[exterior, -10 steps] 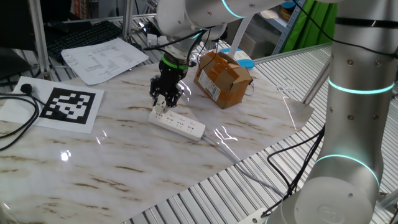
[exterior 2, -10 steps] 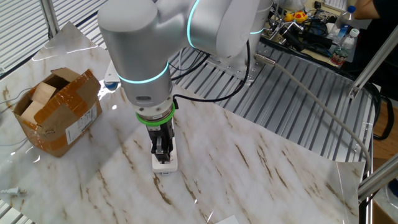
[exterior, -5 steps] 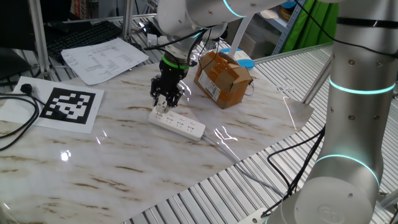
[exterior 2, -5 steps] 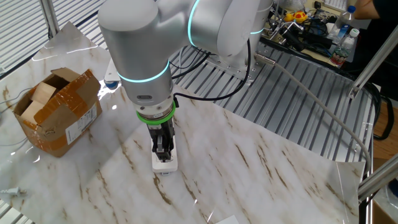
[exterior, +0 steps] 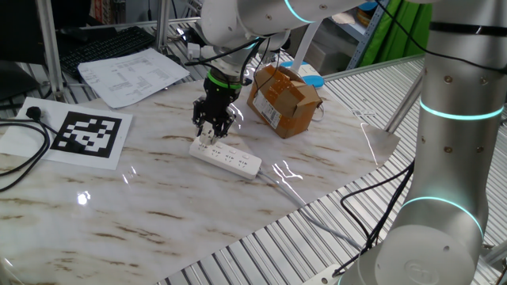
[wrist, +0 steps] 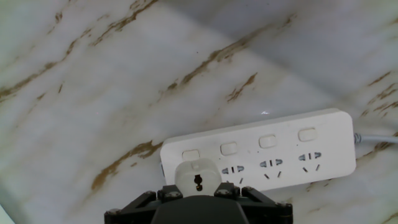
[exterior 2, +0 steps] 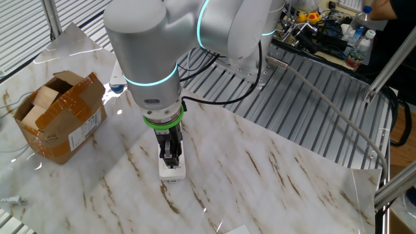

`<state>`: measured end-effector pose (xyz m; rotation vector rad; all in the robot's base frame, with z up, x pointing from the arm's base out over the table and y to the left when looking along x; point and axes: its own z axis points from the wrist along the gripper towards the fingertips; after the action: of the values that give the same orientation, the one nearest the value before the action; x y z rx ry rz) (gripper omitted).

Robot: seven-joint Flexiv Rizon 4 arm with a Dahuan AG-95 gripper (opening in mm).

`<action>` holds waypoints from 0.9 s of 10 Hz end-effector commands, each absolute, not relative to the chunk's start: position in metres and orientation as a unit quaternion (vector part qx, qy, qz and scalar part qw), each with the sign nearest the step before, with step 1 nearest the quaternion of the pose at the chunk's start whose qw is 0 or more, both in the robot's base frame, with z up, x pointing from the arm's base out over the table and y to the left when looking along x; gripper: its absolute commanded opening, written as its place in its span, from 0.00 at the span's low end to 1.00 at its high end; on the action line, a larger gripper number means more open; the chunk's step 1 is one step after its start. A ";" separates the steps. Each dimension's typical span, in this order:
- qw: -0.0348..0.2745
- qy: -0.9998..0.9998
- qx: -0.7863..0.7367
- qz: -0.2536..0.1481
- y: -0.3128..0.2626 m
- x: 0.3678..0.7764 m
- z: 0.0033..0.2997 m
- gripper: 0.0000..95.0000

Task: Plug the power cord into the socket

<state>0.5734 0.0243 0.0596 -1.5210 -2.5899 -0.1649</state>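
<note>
The socket is a long white power strip point(wrist: 273, 149) lying flat on the marble table; it also shows in one fixed view point(exterior: 234, 158) and end-on in the other fixed view point(exterior 2: 173, 170). The power cord is a small roundish white plug point(wrist: 197, 177) with a dark mark. It sits over the strip's left-end outlet, between the dark fingers. My gripper point(wrist: 197, 190) is shut on the plug and points straight down at the strip's left end point(exterior: 212, 131). In the other fixed view the gripper point(exterior 2: 169, 153) hides the plug.
An open brown cardboard box point(exterior: 283, 99) stands behind the strip; it also shows at the left of the other fixed view point(exterior 2: 58, 117). The strip's thin pale cable point(wrist: 376, 138) runs off to the right. A marker sheet point(exterior: 89, 132), papers point(exterior: 131, 75) and a black cable point(exterior: 20, 162) lie at the left.
</note>
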 end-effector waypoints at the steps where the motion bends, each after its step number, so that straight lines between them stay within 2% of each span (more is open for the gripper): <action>1: 0.066 -0.859 -0.504 -0.057 0.023 0.573 0.058 0.00; 9: 0.072 -0.854 -0.511 -0.068 0.023 0.572 0.056 0.00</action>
<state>0.5723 0.0227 0.0571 -1.5325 -2.5675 -0.2079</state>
